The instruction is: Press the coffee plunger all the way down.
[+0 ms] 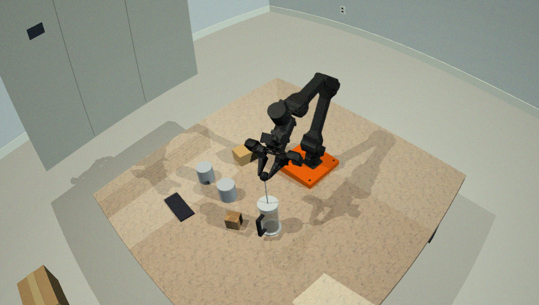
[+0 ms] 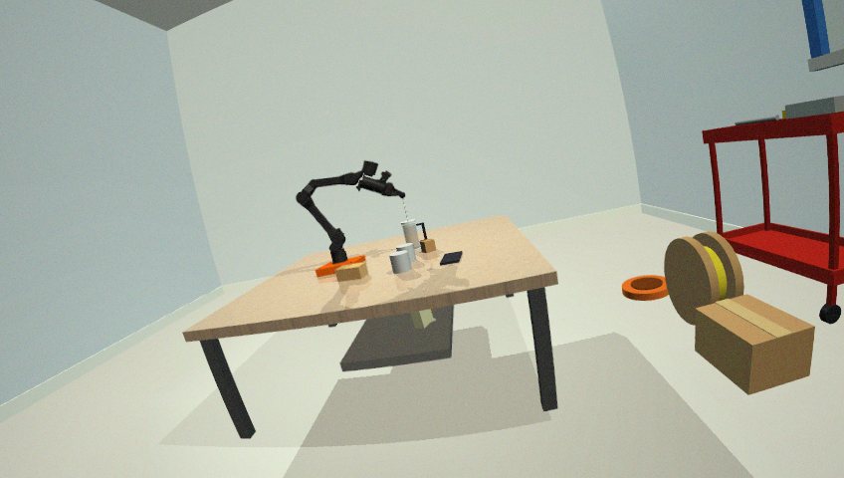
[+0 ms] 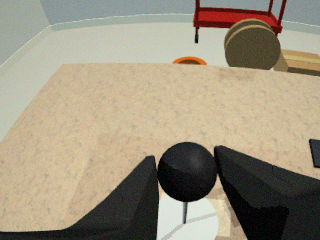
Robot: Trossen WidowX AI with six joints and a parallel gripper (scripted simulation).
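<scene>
The coffee press [image 1: 269, 222] [image 2: 409, 234] stands upright on the table, with a white lid [image 1: 267, 203] [image 3: 192, 225] and a black handle [image 1: 260, 225]. Its thin plunger rod [image 1: 266, 192] [image 3: 185, 214] stands far up out of the lid. The round black plunger knob [image 3: 187, 171] tops the rod. My gripper [image 1: 264, 176] [image 2: 402, 194] [image 3: 184, 158] is shut on the knob, with one fingertip touching each side of it, high above the lid. The lower part of the press is hidden in the wrist view.
A small brown box [image 1: 233, 220] lies close beside the press on its handle side. Two grey cylinders [image 1: 227, 190] [image 1: 205, 172] and a dark flat slab [image 1: 179, 206] lie farther off. A tan block [image 1: 243, 155] lies near the orange base plate [image 1: 309, 181].
</scene>
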